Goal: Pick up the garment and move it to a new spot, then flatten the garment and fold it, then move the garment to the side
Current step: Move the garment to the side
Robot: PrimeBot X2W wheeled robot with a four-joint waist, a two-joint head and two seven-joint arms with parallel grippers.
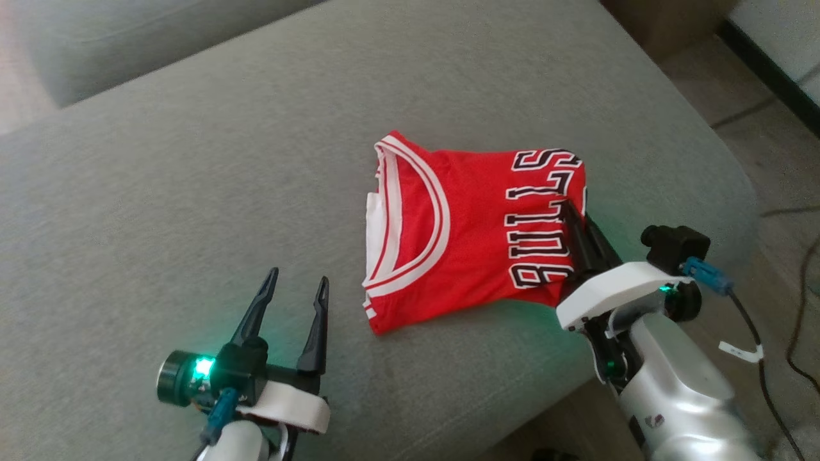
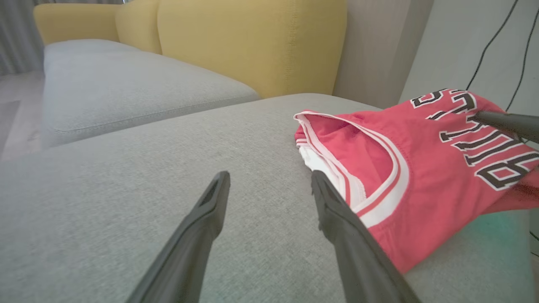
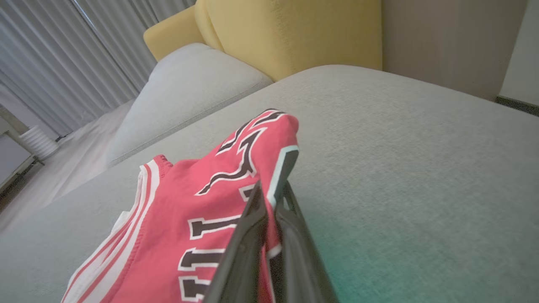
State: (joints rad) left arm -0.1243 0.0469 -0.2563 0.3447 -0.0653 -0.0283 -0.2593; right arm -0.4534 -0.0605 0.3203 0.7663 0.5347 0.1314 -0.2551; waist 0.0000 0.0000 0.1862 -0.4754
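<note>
**Right jaws clamped on garment edge; left jaws apart, clear of cloth**

Nearest, low on the robot's left: the left gripper (image 1: 299, 276) hovers over bare grey sofa seat (image 1: 192, 192), jaws wide apart with nothing between them. In the left wrist view (image 2: 270, 176) its right finger sits just beside the garment's near corner; contact cannot be told.

Nearest on the right: the right gripper (image 1: 567, 206) reaches in from the seat's near edge, jaws pressed together on the right-hand edge of the garment (image 1: 474, 224). In the right wrist view (image 3: 273, 189) a thin fold of red cloth is pinched between the fingers.

The garment (image 3: 189, 193) is a red jersey, folded, lying right of the seat's middle. Its white-trimmed neckline faces the left gripper and its black lettering faces the right gripper. The left part rests on the seat; the pinched side (image 2: 421, 181) stands raised.

Edges: the seat's front edge runs just under the right gripper, and its rounded right edge lies near the garment. Beyond that edge is floor (image 1: 737, 83) with cables (image 1: 801, 288).

Open room: broad bare seat to the left and beyond the garment. Farther off stand a second grey cushion (image 2: 126, 80) and a yellow backrest (image 2: 252, 42).
</note>
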